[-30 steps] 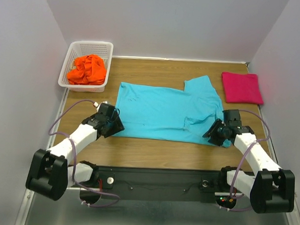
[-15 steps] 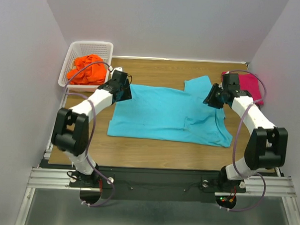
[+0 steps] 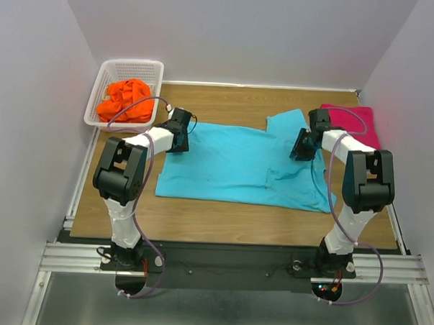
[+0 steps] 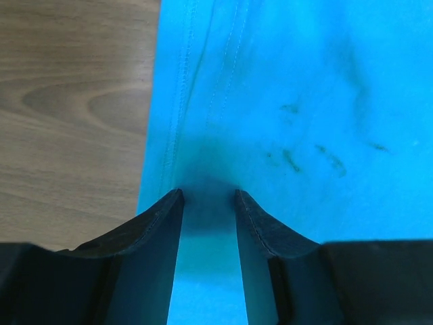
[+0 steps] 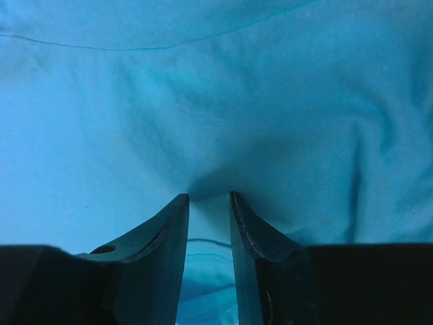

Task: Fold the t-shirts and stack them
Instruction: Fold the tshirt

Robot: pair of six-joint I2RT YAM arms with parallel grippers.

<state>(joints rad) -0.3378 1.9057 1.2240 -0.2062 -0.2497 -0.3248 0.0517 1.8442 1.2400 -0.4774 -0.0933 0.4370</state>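
1. Left gripper (image 4: pixel 208 200): jaws narrow, still apart over the turquoise t-shirt (image 3: pixel 238 163) just inside its stitched far-left edge. Risk: the bite may be shallow, so cloth may slip free as I lift.
2. Right gripper (image 5: pixel 209 200): jaws narrow, still apart over the same shirt by the far-right sleeve. Risk: I may catch one layer only, dragging the fold crooked.
3. Turquoise t-shirt: spread on the table (image 3: pixel 227 98). Risk: unequal pull skews it.
4. Magenta t-shirt (image 3: pixel 356 122): folded, beside my right arm. Risk: a swung sleeve disturbs it.
5. Orange t-shirt (image 3: pixel 126 101): crumpled in the basket (image 3: pixel 153 66). Low risk.
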